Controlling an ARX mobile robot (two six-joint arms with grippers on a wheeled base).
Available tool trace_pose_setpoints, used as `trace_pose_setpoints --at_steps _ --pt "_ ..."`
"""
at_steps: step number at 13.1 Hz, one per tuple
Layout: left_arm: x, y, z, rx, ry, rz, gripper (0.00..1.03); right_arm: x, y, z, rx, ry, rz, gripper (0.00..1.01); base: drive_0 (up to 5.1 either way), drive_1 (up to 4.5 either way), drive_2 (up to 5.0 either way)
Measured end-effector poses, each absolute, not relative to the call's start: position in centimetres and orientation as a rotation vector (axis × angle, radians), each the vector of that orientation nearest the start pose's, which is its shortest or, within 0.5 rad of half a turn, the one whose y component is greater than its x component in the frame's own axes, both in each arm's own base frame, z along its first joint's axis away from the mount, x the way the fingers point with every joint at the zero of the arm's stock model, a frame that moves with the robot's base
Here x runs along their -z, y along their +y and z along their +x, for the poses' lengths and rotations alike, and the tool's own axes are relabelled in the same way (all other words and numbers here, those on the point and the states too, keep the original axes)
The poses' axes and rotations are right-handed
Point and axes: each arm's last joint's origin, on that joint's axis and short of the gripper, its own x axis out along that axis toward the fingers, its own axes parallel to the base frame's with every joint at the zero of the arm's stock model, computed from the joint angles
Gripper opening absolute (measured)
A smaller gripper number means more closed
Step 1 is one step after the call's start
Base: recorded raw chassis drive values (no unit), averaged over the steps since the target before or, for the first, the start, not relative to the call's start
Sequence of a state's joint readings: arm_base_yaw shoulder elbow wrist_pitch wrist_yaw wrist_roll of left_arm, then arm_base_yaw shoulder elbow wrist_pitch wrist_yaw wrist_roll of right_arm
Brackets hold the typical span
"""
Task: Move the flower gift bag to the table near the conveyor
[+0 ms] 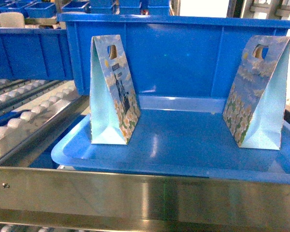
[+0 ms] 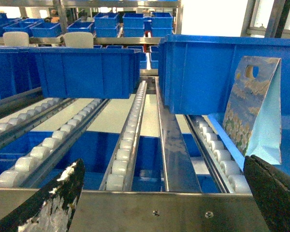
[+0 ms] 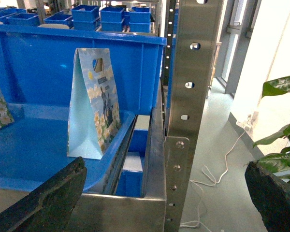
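Observation:
Two flower gift bags stand upright on a shallow blue tray (image 1: pixel 150 162) in the head view, one at the left (image 1: pixel 113 92) and one at the right (image 1: pixel 256 94). The left wrist view shows the left bag (image 2: pixel 253 106) ahead and to the right. My left gripper (image 2: pixel 163 166) is open and holds nothing, in front of the conveyor's (image 2: pixel 128 140) steel front rail. In the right wrist view the right bag (image 3: pixel 93 104) stands ahead to the left. My right gripper (image 3: pixel 165 164) is open and holds nothing. Neither gripper shows in the head view. The table is out of view.
A large blue bin (image 1: pixel 183 53) stands right behind the tray. More blue bins (image 2: pixel 87 70) sit on the roller tracks (image 1: pixel 29 113) to the left. A steel rail (image 1: pixel 145 198) crosses the front. A perforated steel upright (image 3: pixel 188 96) stands right of the tray, with a plant (image 3: pixel 280 130) beyond.

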State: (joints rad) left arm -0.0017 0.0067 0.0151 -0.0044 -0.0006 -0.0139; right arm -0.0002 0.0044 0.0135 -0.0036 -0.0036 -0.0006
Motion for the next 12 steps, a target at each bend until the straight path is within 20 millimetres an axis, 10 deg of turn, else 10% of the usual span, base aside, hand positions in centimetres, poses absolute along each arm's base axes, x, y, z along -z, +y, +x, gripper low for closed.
trace_pose_setpoints --at_steps 12 --pt "-18.4 -0.7 10.4 0.121 -0.041 0.001 0.98 -17.3 2.3 10.5 -0.081 -0.005 -0.016 0.98 0.0 0.00 0.0"
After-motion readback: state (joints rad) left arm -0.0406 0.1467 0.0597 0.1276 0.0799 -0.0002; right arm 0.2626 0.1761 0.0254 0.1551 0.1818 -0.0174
